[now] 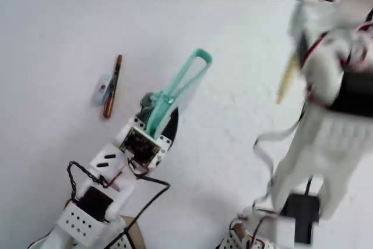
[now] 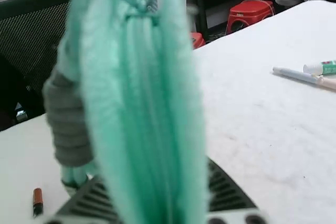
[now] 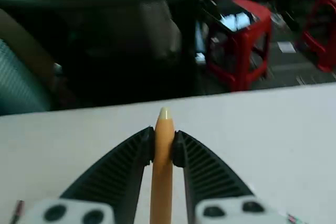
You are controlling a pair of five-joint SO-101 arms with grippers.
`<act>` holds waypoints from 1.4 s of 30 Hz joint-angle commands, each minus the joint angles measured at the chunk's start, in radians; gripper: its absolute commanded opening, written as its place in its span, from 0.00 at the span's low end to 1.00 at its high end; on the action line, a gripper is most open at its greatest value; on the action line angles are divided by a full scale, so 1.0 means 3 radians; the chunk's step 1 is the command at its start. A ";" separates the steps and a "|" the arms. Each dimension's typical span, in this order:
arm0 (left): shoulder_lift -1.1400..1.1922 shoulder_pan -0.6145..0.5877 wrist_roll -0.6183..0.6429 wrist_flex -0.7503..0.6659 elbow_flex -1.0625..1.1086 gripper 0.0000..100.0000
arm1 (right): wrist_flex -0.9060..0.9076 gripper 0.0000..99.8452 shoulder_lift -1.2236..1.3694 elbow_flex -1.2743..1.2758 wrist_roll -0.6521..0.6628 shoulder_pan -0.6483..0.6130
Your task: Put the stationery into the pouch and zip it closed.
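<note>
Table [image 1: 58,27] bears brown pen [image 1: 112,88] near pouch [image 1: 185,80]; right gripper [image 3: 163,141] clamps orange pen [image 3: 161,182].

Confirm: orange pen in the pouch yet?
Out. The orange pen is clamped in the right tool, held apart from the pouch; the high view shows bare table between them.

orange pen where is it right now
Clamped in the right claw, the orange pen is at the high view's right side, far from the green pouch.
</note>
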 commanded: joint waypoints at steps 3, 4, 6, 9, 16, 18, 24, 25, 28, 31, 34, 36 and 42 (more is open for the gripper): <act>-0.0028 -0.0325 0.0711 0.0465 -0.0583 0.16 | -0.0494 0.02 -0.0458 -0.0066 -0.0092 -0.1041; -0.0028 -0.0376 0.0839 0.0542 -0.0629 0.18 | -0.0540 0.02 -0.0463 -0.0061 -0.0092 -0.1189; -0.0028 -0.0458 0.0997 0.0639 -0.0701 0.19 | -0.0606 0.02 -0.0453 -0.0056 -0.0092 -0.1445; -0.0028 -0.0483 0.0997 0.0660 -0.0716 0.19 | -0.0836 0.02 -0.0345 -0.0005 -0.0092 -0.1665; -0.0028 -0.0468 0.0997 0.0675 -0.0711 0.19 | -0.1302 0.02 0.0013 0.0010 -0.0092 -0.1905; -0.0028 -0.0473 0.0997 0.0670 -0.0711 0.19 | -0.1378 0.02 0.0120 0.0010 -0.0092 -0.1972; -0.0028 -0.0473 0.0997 0.0665 -0.0706 0.19 | -0.1849 0.02 0.0565 0.0010 -0.0092 -0.1921; -0.0028 -0.0473 0.0997 0.0665 -0.0706 0.19 | -0.1905 0.02 0.0637 0.0010 -0.0092 -0.1890; -0.0023 -0.0468 0.0997 0.0644 -0.0675 0.19 | -0.2002 0.02 0.0800 0.0010 -0.0092 -0.1823; -0.0023 -0.0458 0.0997 0.0598 -0.0650 0.19 | -0.1982 0.02 0.0908 0.0010 -0.0092 -0.1741; -0.0023 -0.0478 0.0997 0.0583 -0.0650 0.19 | -0.1910 0.02 0.0974 0.0010 -0.0092 -0.1690; -0.0023 -0.0478 0.0997 0.0583 -0.0650 0.19 | -0.1818 0.02 0.1015 0.0010 -0.0092 -0.1680; -0.0023 -0.0478 0.0997 0.0583 -0.0650 0.19 | -0.1332 0.02 0.1015 0.0010 -0.0092 -0.1685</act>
